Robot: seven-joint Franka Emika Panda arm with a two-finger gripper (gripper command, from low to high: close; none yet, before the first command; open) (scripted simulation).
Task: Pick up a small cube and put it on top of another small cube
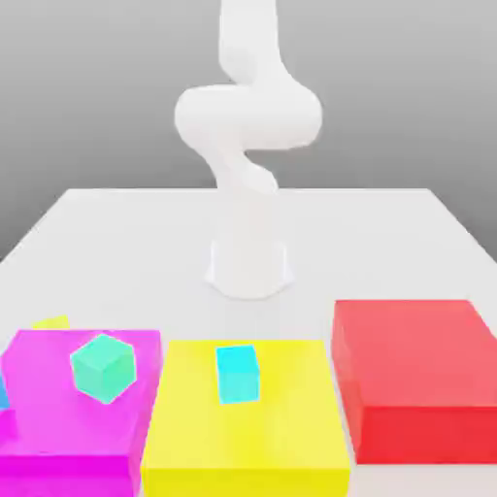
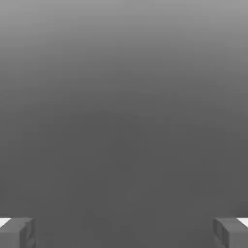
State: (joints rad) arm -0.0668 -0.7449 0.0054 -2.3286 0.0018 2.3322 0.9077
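Gripper (image 2: pixel 124 232) fingers (image 2: pixel 17 232) stand wide apart with nothing between them, facing blank grey.
From the exterior view, the white arm (image 1: pixel 248 146) rises over a white table (image 1: pixel 146 243); a yellow cube (image 1: pixel 50 322) peeks behind the magenta block (image 1: pixel 58 427), which bears a green cube (image 1: pixel 102 367); a cyan cube (image 1: pixel 237 373) sits on the yellow block (image 1: pixel 243 437), beside a red block (image 1: pixel 417 379). No writing is visible.

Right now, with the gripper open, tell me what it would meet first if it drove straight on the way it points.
Nothing visible. In the hand view the gripper has its fingertips wide apart with only plain grey ahead, so the way looks free as far as that picture shows. Depth there is unreadable, so treat this as a guess.
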